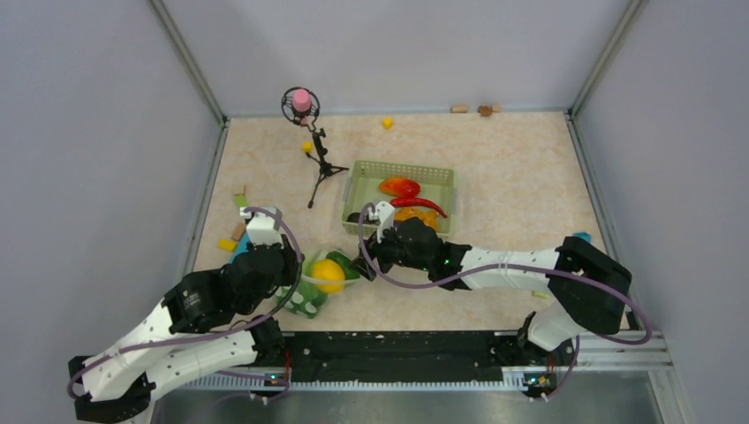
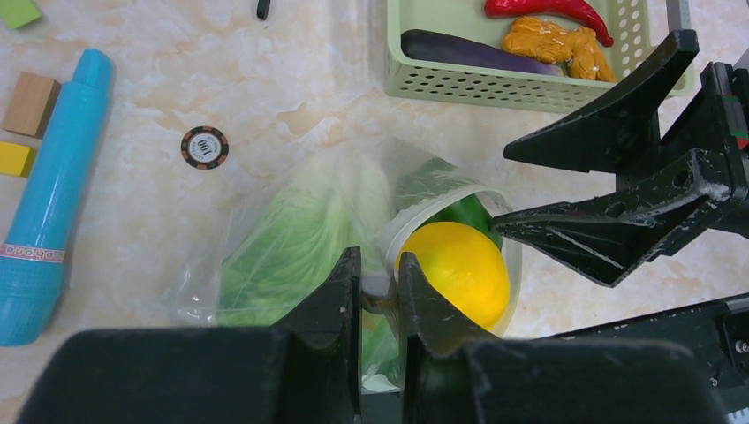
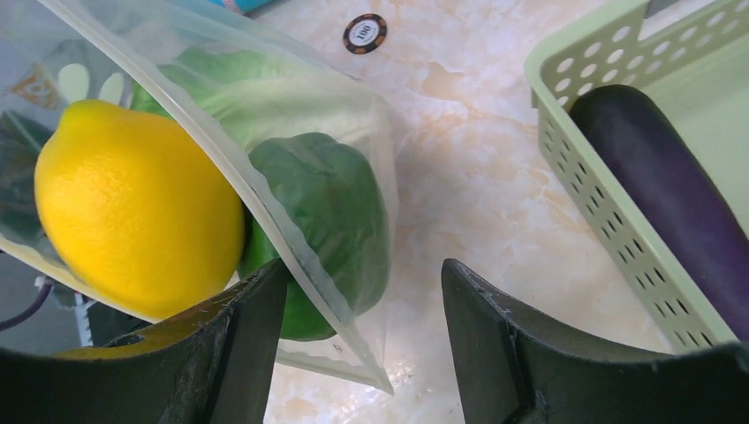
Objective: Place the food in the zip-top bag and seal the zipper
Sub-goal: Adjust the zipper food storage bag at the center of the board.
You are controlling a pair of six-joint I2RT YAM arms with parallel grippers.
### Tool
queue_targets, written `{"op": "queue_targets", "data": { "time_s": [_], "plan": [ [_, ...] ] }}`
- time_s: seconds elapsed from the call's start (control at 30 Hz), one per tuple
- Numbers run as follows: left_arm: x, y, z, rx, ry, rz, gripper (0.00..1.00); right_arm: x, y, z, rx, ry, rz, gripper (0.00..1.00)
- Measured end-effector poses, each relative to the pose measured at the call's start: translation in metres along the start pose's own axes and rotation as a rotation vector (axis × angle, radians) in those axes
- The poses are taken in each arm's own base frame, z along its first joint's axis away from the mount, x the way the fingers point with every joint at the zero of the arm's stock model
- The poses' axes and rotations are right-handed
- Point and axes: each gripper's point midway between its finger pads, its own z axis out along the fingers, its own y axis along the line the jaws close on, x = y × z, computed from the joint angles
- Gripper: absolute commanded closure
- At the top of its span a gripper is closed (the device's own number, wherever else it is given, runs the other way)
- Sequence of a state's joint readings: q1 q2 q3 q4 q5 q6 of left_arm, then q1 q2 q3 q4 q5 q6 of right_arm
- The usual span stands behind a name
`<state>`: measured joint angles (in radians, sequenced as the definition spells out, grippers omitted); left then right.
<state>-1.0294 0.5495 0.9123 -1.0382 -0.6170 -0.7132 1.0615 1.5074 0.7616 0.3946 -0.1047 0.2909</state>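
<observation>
The clear zip-top bag (image 2: 265,203) lies on the table with the cabbage (image 2: 291,238), green pepper (image 3: 327,212) and yellow lemon (image 2: 459,269) inside; the lemon sits at the open mouth. My left gripper (image 2: 380,296) is shut on the whitish zipper strip (image 2: 433,208) beside the lemon. My right gripper (image 3: 362,309) is open, its jaws either side of the bag's mouth corner, the strip (image 3: 291,238) running between them. The eggplant (image 3: 671,185), red chili (image 2: 552,9) and orange pieces (image 2: 552,44) lie in the green basket (image 2: 495,87).
A blue tube (image 2: 53,194), a wooden block (image 2: 31,102) and a yellow block (image 2: 13,159) lie left of the bag. A poker chip (image 2: 204,147) lies behind it. A small tripod (image 1: 318,163) stands left of the basket (image 1: 442,177).
</observation>
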Motion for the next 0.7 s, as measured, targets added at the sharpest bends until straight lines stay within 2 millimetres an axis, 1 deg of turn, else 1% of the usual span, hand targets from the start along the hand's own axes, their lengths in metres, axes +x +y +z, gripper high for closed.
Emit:
{"op": "queue_targets", "data": {
  "time_s": [0.13, 0.2, 0.37, 0.5, 0.7],
  "plan": [
    [0.000, 0.000, 0.000, 0.000, 0.000, 0.002, 1.00, -0.001, -0.009, 0.000, 0.049, -0.011, 0.007, 0.37],
    [0.000, 0.000, 0.000, 0.000, 0.000, 0.002, 1.00, 0.000, -0.013, 0.000, 0.072, -0.012, 0.010, 0.39],
    [0.000, 0.000, 0.000, 0.000, 0.000, 0.002, 1.00, 0.018, -0.020, -0.004, 0.101, 0.034, 0.022, 0.41],
    [0.000, 0.000, 0.000, 0.001, -0.001, 0.001, 1.00, 0.034, -0.021, -0.007, 0.094, 0.077, 0.026, 0.43],
    [-0.001, -0.001, 0.000, 0.003, -0.004, -0.001, 1.00, 0.042, -0.011, -0.007, 0.030, 0.103, 0.026, 0.47]
  ]
}}
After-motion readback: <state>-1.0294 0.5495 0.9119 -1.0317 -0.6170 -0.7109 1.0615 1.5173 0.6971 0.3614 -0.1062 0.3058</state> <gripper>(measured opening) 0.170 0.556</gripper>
